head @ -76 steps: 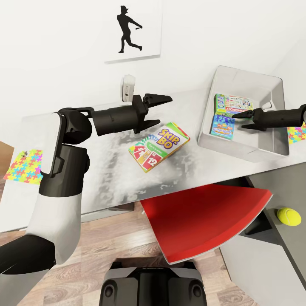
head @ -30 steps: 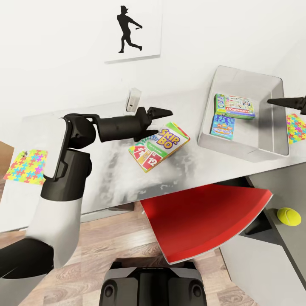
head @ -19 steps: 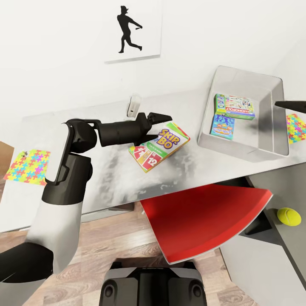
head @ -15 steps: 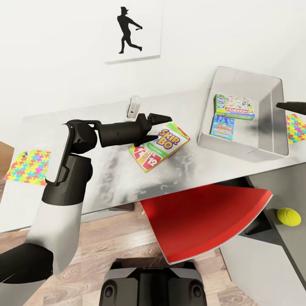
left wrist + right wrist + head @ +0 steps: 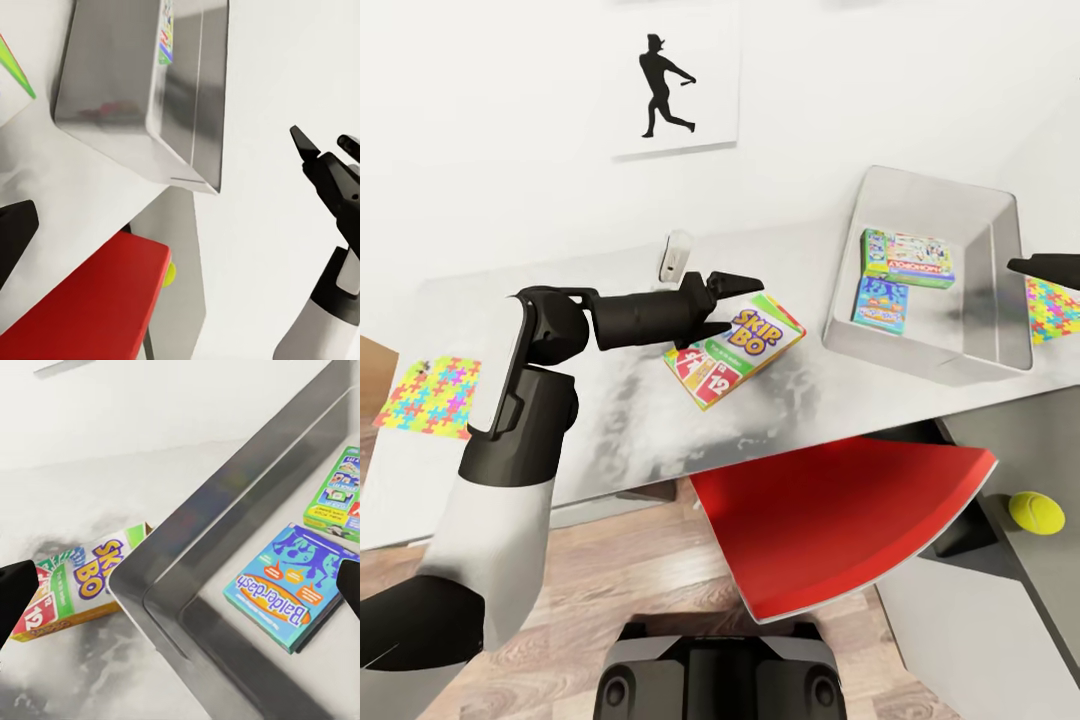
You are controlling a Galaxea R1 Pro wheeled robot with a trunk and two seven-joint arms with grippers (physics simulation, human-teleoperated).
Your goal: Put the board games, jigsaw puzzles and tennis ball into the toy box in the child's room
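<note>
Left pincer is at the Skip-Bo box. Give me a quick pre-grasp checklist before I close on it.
1. Left pincer open: ok, fingers spread.
2. Fingers straddling the Skip-Bo box: cannot tell; they sit at its far-left edge.
3. Box free of other things: ok, lies alone on the table.
4. Toy box has room: ok, two board games inside, bare floor beside them.
5. Right pincer out of the drop path: not ok, its tip hangs over the toy box's right rim.

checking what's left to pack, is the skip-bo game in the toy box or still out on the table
Out. The Skip-Bo game lies flat on the table beside the toy box, outside its wall; the open left end effector hovers by it.
</note>
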